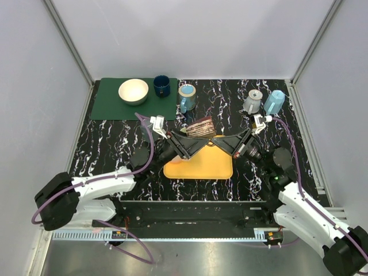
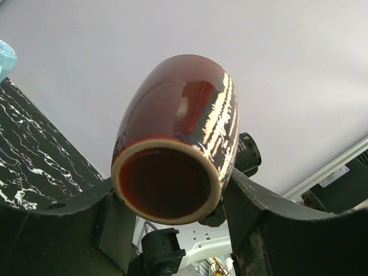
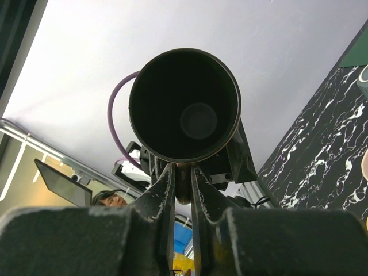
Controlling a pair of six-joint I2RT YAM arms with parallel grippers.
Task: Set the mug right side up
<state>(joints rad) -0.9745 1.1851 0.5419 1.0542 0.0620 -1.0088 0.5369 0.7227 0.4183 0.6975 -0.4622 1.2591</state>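
Observation:
The glossy brown mug [image 1: 201, 126] hangs on its side above the yellow cutting board [image 1: 198, 165], held between both grippers. In the left wrist view its recessed, cream-ringed base [image 2: 167, 184] faces the camera. My left gripper [image 2: 169, 201] has a finger pressed against each side of the body, and it sits left of the mug from above [image 1: 192, 139]. In the right wrist view the mug's dark open mouth [image 3: 184, 103] faces the camera. My right gripper [image 3: 183, 172] is shut on the handle below the rim, on the mug's right side from above [image 1: 217, 139].
A green mat [image 1: 109, 108] at the back left carries a cream bowl [image 1: 133, 91] and a dark blue cup [image 1: 161, 86]. A light blue mug [image 1: 187, 98] stands beside it. A grey cup [image 1: 252, 102] and a pale blue cup [image 1: 274, 102] stand at the back right.

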